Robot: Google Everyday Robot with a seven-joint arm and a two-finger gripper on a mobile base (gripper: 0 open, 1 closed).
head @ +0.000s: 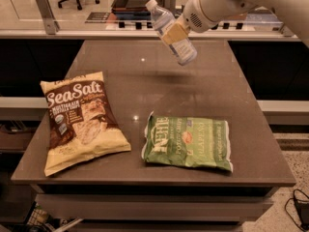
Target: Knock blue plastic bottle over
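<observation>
The blue plastic bottle (173,32) is clear pale blue with a white cap. It hangs tilted in the air over the far part of the brown table (159,95), cap up-left and base down-right. My gripper (175,33) comes in from the upper right on the white arm (217,4). It is shut on the bottle's middle, with a tan finger pad (174,32) lying across the label. The bottle does not touch the table.
A Sea Salt chip bag (79,120) lies flat at the table's left front. A green chip bag (188,141) lies flat at the right front. A counter with a glass rail (72,30) runs behind the table. A cable (297,207) lies on the floor at the right.
</observation>
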